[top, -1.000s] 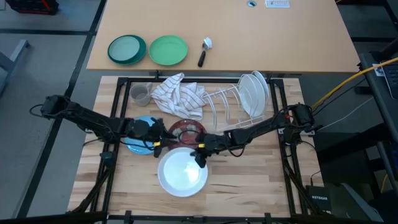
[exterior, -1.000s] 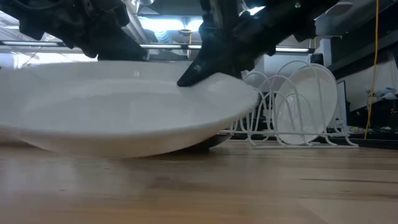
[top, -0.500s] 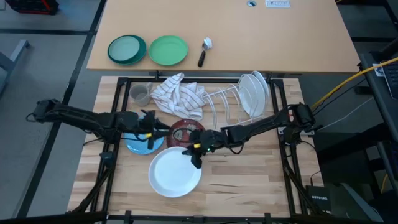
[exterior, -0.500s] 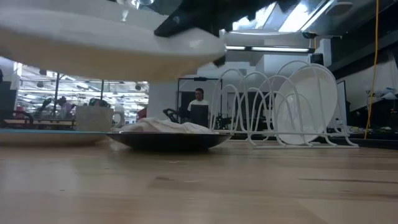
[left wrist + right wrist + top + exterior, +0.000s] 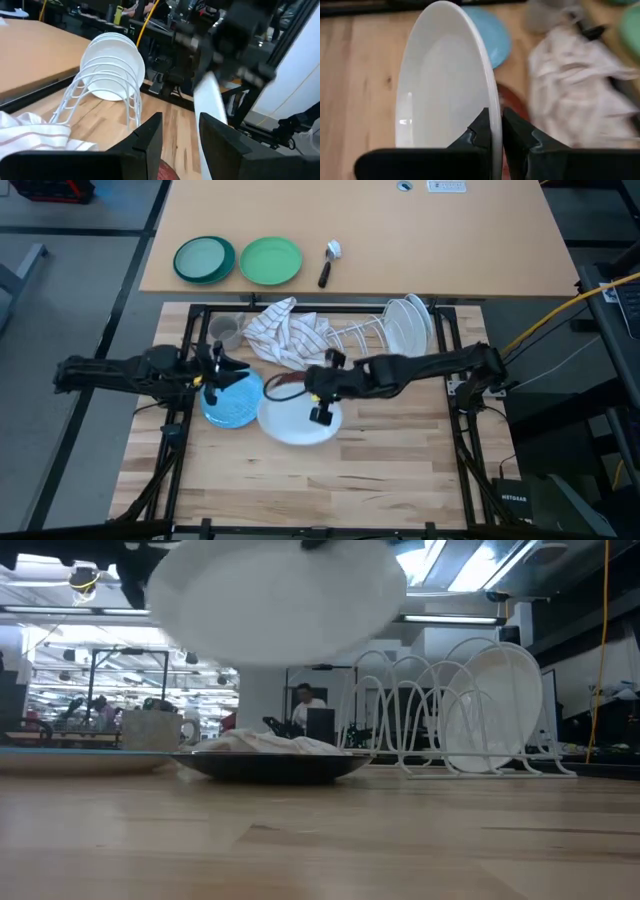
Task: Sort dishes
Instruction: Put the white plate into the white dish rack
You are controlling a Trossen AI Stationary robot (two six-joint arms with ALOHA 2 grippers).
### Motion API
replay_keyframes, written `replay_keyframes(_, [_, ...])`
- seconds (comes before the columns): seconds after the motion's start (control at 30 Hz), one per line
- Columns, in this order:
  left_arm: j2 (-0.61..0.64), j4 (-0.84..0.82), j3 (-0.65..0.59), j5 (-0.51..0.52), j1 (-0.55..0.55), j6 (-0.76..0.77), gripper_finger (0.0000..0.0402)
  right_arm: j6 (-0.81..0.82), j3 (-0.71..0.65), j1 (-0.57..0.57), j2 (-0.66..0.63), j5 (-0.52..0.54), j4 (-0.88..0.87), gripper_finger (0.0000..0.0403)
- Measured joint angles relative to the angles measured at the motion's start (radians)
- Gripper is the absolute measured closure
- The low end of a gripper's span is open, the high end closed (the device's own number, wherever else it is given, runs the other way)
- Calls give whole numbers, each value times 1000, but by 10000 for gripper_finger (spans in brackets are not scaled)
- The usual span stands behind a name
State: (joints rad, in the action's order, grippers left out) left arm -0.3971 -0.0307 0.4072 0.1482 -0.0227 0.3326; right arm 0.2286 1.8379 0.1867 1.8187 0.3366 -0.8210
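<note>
My right gripper is shut on a plain white plate, held in the air over the table's middle; the plate shows high up in the low view. Under it the dark red plate lies flat on the table, partly hidden. The light blue plate lies flat to its left. My left gripper is open and empty above the blue plate's far left edge. More white plates stand on edge in the wire rack. My right gripper pinches the white plate's rim between its two fingers, one on the hollow face and one on the underside. The fingers come from the table's right side. The plate is lifted clear of the table and tilted.
A striped cloth and a small grey cup lie at the far side, left of the rack. Two green plates and a brush sit on the farther table. Bare wood lies near the front edge.
My right gripper has lifted the white plate off the table, carried it up and toward the far edge over the dark red plate, and tipped it. My left gripper has drawn back toward the table's left edge.
</note>
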Motion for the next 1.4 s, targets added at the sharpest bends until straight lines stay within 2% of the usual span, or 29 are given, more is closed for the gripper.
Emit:
replay_keyframes(0.2, [48,-86,0,15,0,1,284,-14,263,1,-2,188,-293,371])
replay_keyframes(0.4, [42,-139,0,16,-1,8,284,11,491,0,-3,453,-556,371])
replay_keyframes(0.53, [39,-149,-6,16,-1,8,284,47,500,-13,-45,615,-642,371])
replay_keyframes(0.67, [31,-169,-8,16,-1,8,284,137,499,-56,-64,664,-763,378])
replay_keyframes(0.87, [25,-183,-8,17,-1,7,284,103,497,-141,-68,711,-748,384])
replay_keyframes(1.4, [21,-200,-8,17,-1,0,284,15,490,-364,-68,684,-750,385])
